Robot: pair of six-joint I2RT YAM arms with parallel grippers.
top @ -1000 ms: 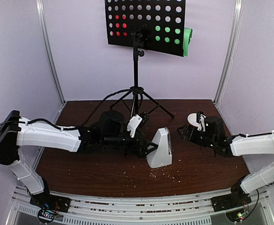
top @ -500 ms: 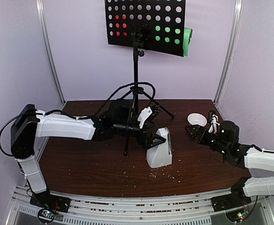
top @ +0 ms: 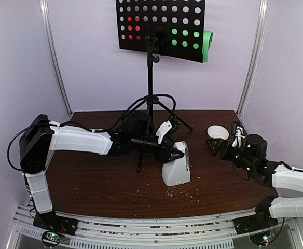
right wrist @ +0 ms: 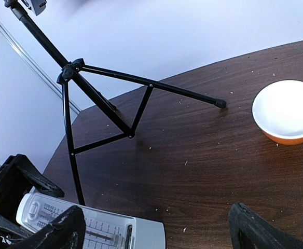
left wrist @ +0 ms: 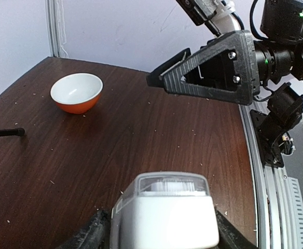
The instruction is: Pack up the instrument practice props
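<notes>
The black perforated music stand (top: 161, 26) rises on its tripod (top: 150, 104) at the back, with a red sheet behind its left holes and a green sheet (top: 207, 45) sticking out at the right. The white pyramid metronome (top: 176, 165) stands upright mid-table. My left gripper (top: 173, 151) is shut on the metronome's top (left wrist: 164, 212), one finger (left wrist: 92, 236) against each side. My right gripper (top: 216, 147) hangs open and empty to the metronome's right, near the bowl. The right wrist view shows the metronome's clear scaled face (right wrist: 89, 228) at lower left.
A small orange-and-white bowl (top: 217, 133) sits at the back right, just beyond my right gripper. The tripod legs (right wrist: 105, 109) spread over the back of the table, one foot ending near the bowl (right wrist: 286, 111). Crumbs dot the wood in front of the metronome.
My left arm has reached forward and right to the metronome's top and its jaws have narrowed onto it. My right arm has pulled back a little to the right.
</notes>
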